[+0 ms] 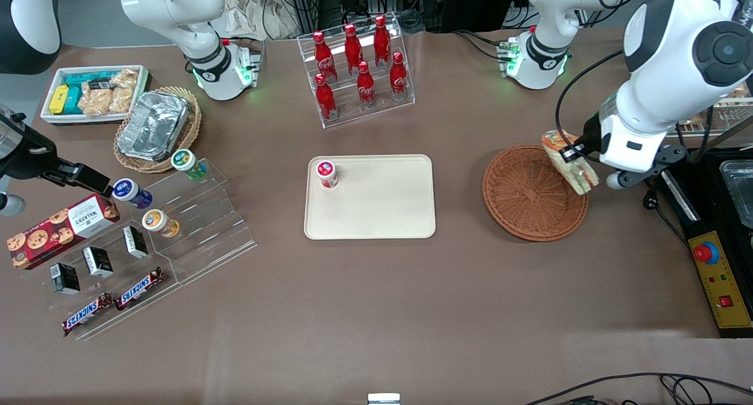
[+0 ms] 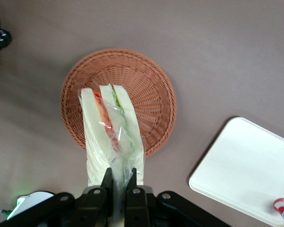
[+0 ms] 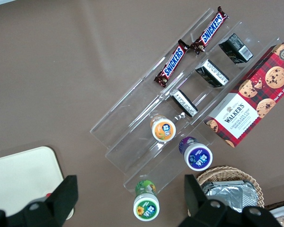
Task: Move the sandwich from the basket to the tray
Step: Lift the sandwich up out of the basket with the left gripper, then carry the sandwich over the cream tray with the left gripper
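Over the basket (image 1: 532, 196) is where the action is: the gripper (image 1: 569, 153) hangs above the rim on the working arm's side, with its 2 fingers (image 2: 107, 178) pinched tight on the sandwich (image 1: 569, 160). So the sandwich is up in the air, clear of the wicker, wrapped in clear film; from the wrist camera you can see the white bread slices with a red-orange layer and a green layer between them (image 2: 112, 130), and the basket (image 2: 146, 90) sits underneath with nothing in it.

Next along toward the parked arm's end is the tray (image 1: 376, 208), flat on the brown table (image 1: 376, 311), near the basket but not touching it. It's got 1 small red-lidded pot (image 1: 326, 173) standing in one corner, the rest of it bare.

Farther from the front camera than the tray there's a clear rack of 6 red cola bottles (image 1: 359, 69). Way off at the parked arm's end you've got a paler wicker basket holding a foil container (image 1: 154, 125), a white bin of snack packets (image 1: 94, 93), and a stepped acrylic stand (image 1: 194, 216) with little pots, small black boxes and 2 Snickers bars (image 1: 115, 302), plus a Walkers cookie box (image 1: 62, 228).
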